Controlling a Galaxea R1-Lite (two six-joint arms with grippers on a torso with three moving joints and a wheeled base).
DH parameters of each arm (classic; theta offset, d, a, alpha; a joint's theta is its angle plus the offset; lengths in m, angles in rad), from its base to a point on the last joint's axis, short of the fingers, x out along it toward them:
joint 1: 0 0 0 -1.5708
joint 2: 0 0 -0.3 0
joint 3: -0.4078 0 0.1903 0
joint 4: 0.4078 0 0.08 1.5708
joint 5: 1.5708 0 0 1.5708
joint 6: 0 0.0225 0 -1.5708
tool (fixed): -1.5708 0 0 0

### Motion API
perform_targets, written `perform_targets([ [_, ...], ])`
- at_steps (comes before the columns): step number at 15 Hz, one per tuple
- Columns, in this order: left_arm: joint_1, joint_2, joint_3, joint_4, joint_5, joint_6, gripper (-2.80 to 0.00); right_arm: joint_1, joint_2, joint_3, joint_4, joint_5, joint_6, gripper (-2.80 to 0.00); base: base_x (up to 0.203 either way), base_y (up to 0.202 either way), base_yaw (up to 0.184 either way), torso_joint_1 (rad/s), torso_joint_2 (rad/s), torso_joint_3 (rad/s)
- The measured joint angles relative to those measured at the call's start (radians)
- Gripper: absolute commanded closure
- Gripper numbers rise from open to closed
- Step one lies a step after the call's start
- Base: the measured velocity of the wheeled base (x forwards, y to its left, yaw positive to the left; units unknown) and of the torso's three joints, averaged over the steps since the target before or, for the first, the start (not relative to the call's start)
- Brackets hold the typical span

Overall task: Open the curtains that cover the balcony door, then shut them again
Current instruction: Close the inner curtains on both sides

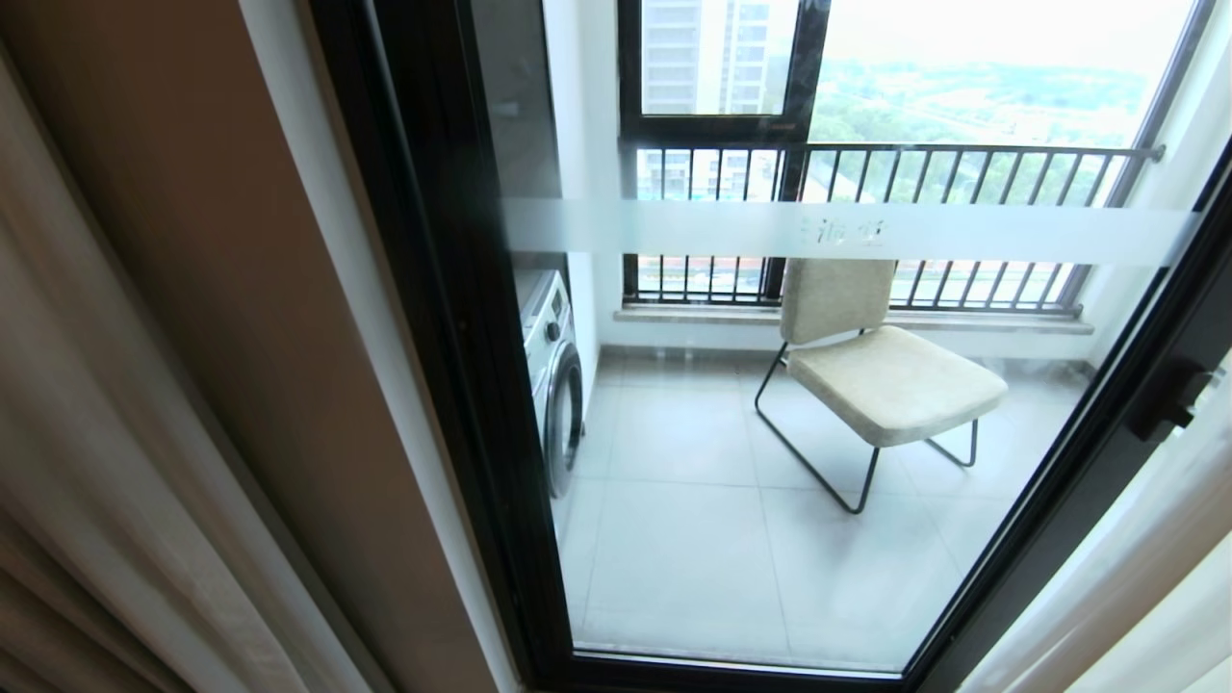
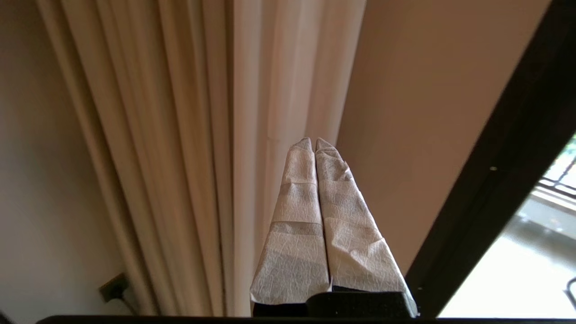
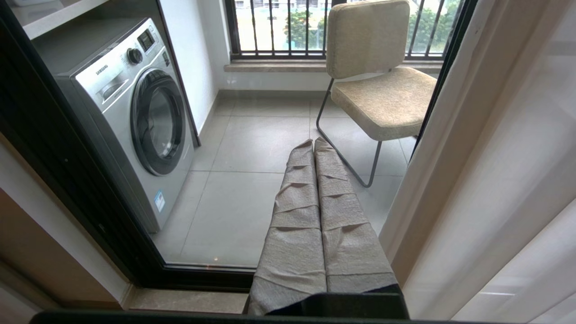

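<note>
Beige-grey pleated fabric of the curtains [image 2: 148, 148] hangs gathered to the left of the balcony door [image 1: 770, 433], with a thinner pale layer [image 2: 288, 72] at its inner edge and a strip of tan wall [image 2: 427, 112] between the folds and the black door frame [image 1: 433, 289]. On the right side, a white sheer [image 3: 504, 180] hangs against the other edge of the frame. The glass panel between them is uncovered, and its frosted band [image 1: 847, 231] crosses it level. Through the glass stand a silver washing machine [image 3: 130, 117] on the left and a beige chair [image 3: 378, 76] on a thin metal frame, both on pale floor tiles [image 1: 693, 539] before a barred railing [image 1: 866, 173].

The left tool [image 2: 313, 140] has its wrapped fingers pressed together, holding nothing, and points toward the pale inner edge of the left curtain without clearly touching it. The right tool [image 3: 313, 141] is likewise together and empty, aimed at the glass.
</note>
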State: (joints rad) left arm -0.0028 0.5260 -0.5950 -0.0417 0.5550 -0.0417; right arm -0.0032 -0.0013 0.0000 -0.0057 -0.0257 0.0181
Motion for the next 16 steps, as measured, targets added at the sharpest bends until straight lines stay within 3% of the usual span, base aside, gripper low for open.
perform_targets([
  [3,0.004,0.143,-0.077,-0.008,0.106,-0.001,0.0,0.0,0.0,0.0,0.0,0.0,0.0,0.0,0.0,0.0,0.0,0.0,0.0,0.0],
  [5,0.04,0.236,-0.121,-0.028,0.125,-0.001,0.0,0.0,0.0,0.0,0.0,0.0,0.0,0.0,0.0,0.0,0.0,0.0,0.0,0.0],
  [8,0.141,0.373,-0.176,-0.094,0.099,0.0,0.0,0.0,0.0,0.0,0.0,0.0,0.0,0.0,0.0,0.0,0.0,0.0,0.0,0.0],
  [11,0.25,0.502,-0.215,-0.193,0.023,0.001,0.0,0.0,0.0,0.0,0.0,0.0,0.0,0.0,0.0,0.0,0.0,0.0,0.0,0.0],
  [14,0.311,0.62,-0.287,-0.248,-0.039,0.001,0.0,0.0,0.0,0.0,0.0,0.0,0.0,0.0,0.0,0.0,0.0,0.0,0.0,0.0],
  [15,0.318,0.654,-0.311,-0.258,-0.05,0.001,-2.8,0.0,0.0,0.0,0.0,0.0,0.0,0.0,0.0,0.0,0.0,0.0,0.0,0.0],
  [16,0.323,0.683,-0.324,-0.278,-0.053,0.001,-2.8,0.0,0.0,0.0,0.0,0.0,0.0,0.0,0.0,0.0,0.0,0.0,0.0,0.0],
])
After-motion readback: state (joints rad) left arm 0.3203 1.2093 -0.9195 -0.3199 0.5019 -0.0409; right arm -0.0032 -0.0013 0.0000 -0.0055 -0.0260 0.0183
